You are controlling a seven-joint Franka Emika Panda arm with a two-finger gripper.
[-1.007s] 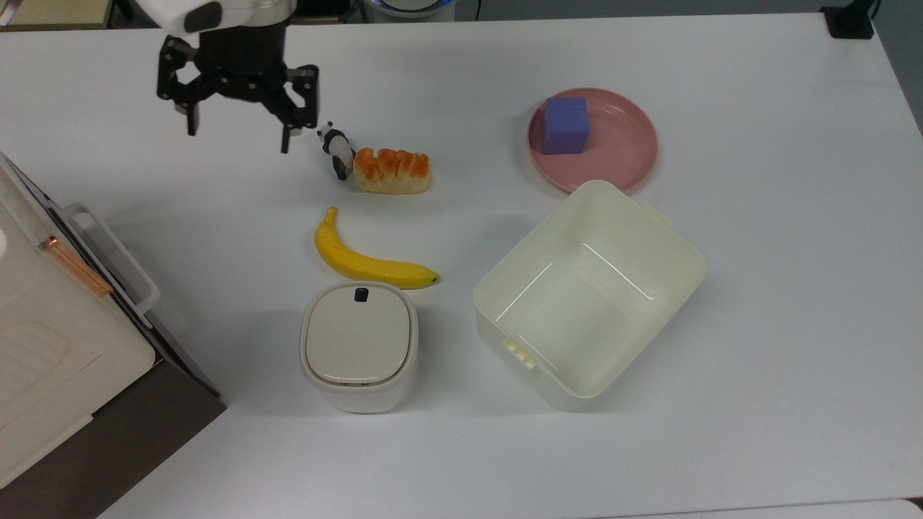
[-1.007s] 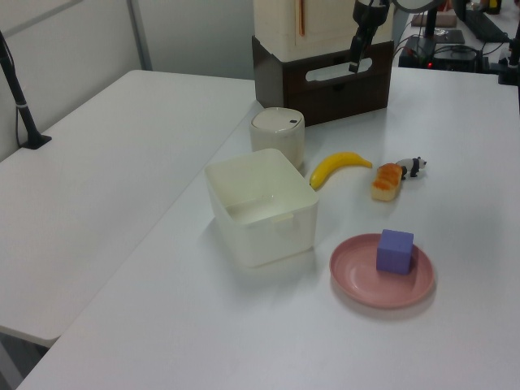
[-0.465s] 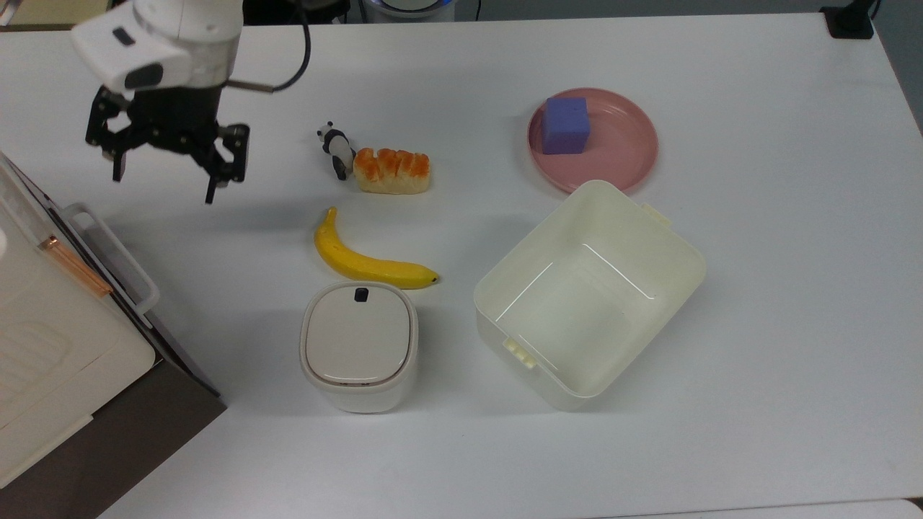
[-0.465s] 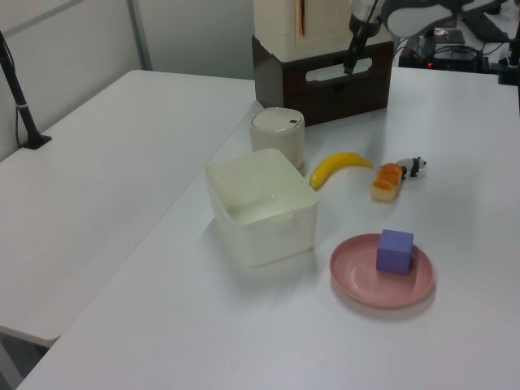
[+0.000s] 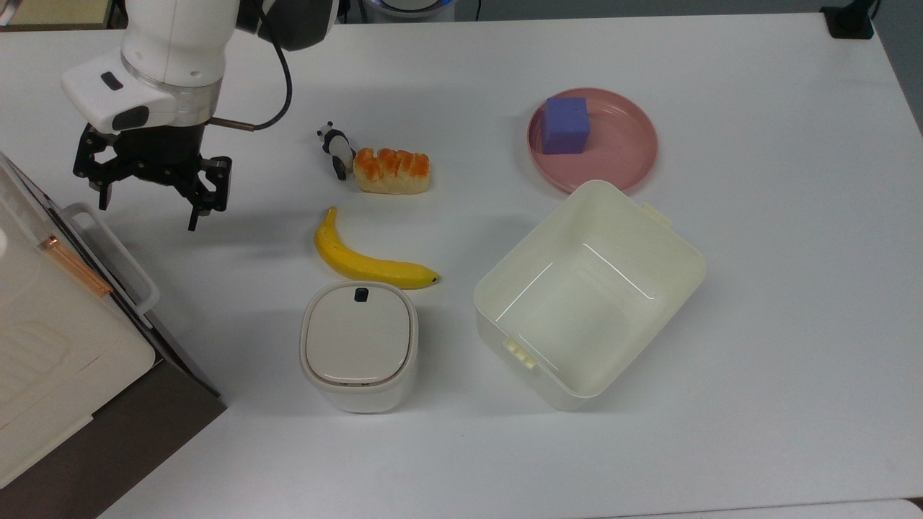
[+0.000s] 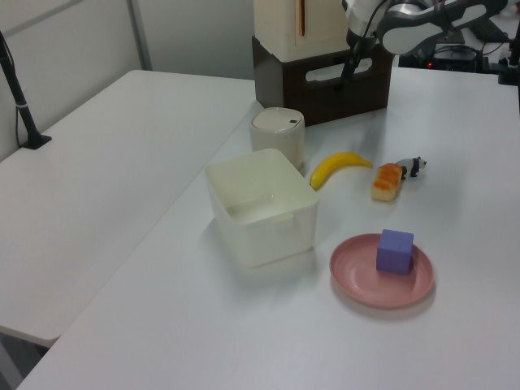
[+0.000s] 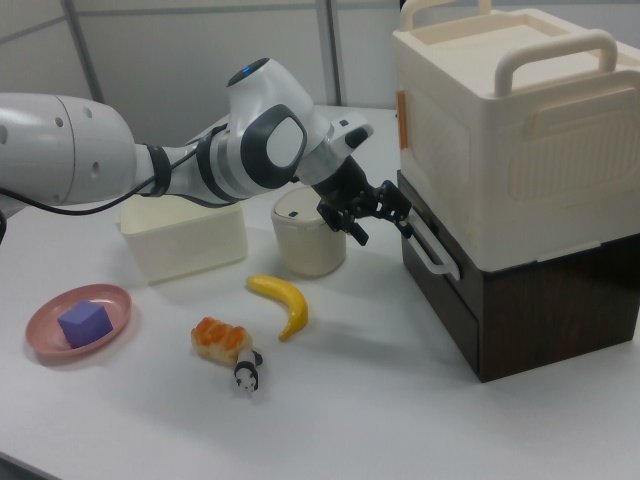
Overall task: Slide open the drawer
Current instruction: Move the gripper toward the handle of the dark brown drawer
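Two fingers of the gripper (image 5: 147, 201) hang spread apart with nothing between them, just beside the near end of the white loop handle (image 5: 115, 254) of the drawer (image 7: 440, 290).

The drawer sits closed in the dark brown cabinet (image 7: 530, 300) at the top view's left edge, under a cream box (image 7: 510, 120). Its front faces the open table (image 5: 757, 324), and its handle runs along that front, slanting from upper left to lower right in the top view.

Compared with half a second ago, the gripper has shifted down and slightly toward the top view's left, closer to the handle; the drawer has not moved.

In the right view the gripper (image 7: 378, 213) is level with the handle's upper end (image 7: 432, 245), a height the top view does not give. The left view shows the gripper (image 6: 351, 65) in front of the drawer's brown face (image 6: 325, 89), with the handle seen lengthwise.
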